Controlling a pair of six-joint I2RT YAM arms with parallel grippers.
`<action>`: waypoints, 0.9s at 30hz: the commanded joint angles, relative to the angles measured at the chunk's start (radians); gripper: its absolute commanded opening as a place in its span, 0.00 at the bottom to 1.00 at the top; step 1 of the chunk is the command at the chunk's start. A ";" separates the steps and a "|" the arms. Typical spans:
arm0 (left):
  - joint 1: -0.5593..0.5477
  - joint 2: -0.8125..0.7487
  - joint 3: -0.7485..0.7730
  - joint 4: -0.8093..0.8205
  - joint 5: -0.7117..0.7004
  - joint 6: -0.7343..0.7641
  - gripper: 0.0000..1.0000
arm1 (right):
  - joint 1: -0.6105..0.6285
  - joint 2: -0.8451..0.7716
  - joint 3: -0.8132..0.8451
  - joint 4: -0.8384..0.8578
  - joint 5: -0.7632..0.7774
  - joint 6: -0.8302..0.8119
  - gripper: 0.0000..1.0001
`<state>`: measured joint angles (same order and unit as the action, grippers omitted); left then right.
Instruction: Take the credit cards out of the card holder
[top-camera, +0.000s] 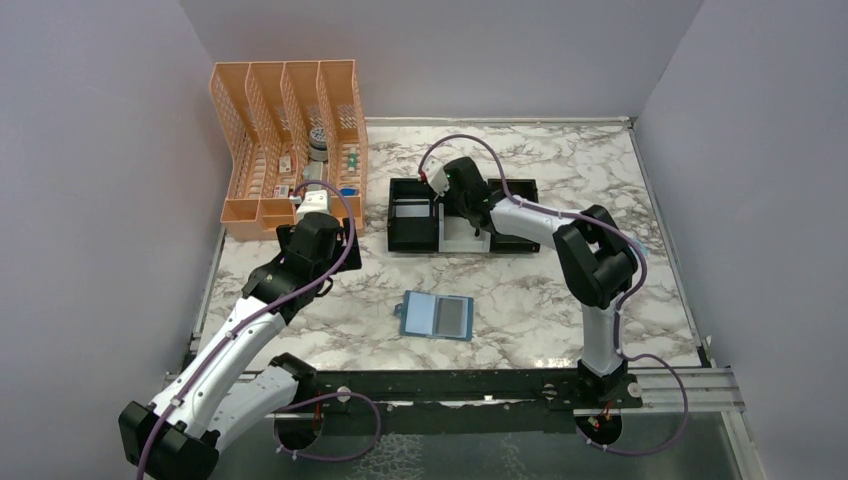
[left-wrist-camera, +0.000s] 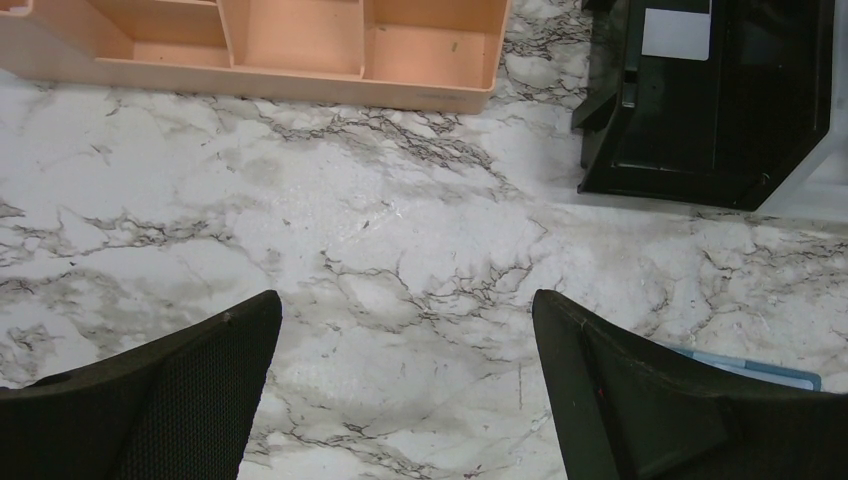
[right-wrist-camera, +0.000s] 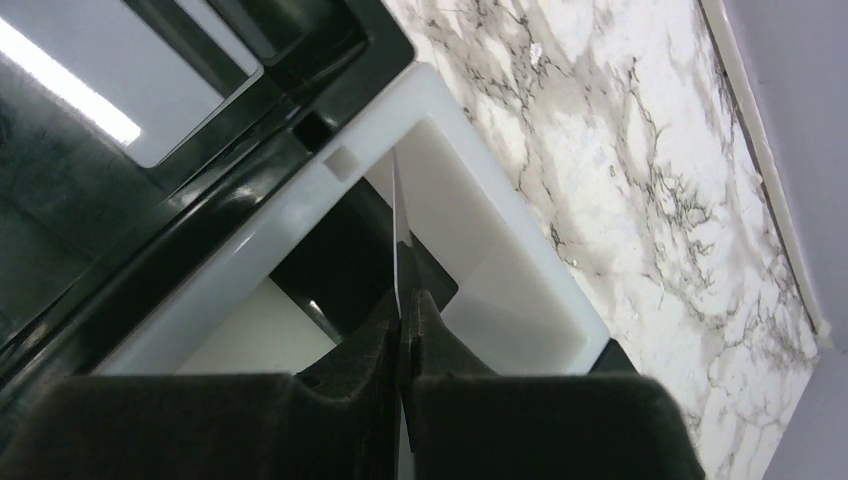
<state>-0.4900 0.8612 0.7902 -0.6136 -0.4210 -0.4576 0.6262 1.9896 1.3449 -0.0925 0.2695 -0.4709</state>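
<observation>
A thin card (right-wrist-camera: 398, 215) is clamped edge-on in the right gripper (right-wrist-camera: 405, 300) above the tray's white compartment (right-wrist-camera: 480, 230), at twelve o'clock from the card holder (top-camera: 437, 317), which is laid open mid-table; released tilted, it could be snagged on the rim. The left gripper (left-wrist-camera: 405, 310) is held wide apart, empty

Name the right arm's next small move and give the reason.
Probably open the right fingers and let the card drop. They are shut on it, held edge-on, above the white compartment of the tray. Releasing here should land the card inside. Lowering a little first might keep it from bouncing out.
</observation>
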 joint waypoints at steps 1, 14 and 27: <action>0.010 -0.011 0.003 0.009 -0.033 0.001 0.99 | 0.000 0.049 0.062 -0.043 0.012 -0.063 0.01; 0.018 0.000 0.006 0.011 -0.015 0.008 0.99 | -0.001 0.060 0.065 -0.172 -0.119 -0.039 0.10; 0.020 -0.012 0.004 0.012 -0.006 0.014 0.99 | -0.001 0.043 0.050 -0.152 -0.114 -0.066 0.19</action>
<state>-0.4778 0.8623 0.7902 -0.6136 -0.4210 -0.4541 0.6266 2.0289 1.3979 -0.2207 0.1726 -0.5266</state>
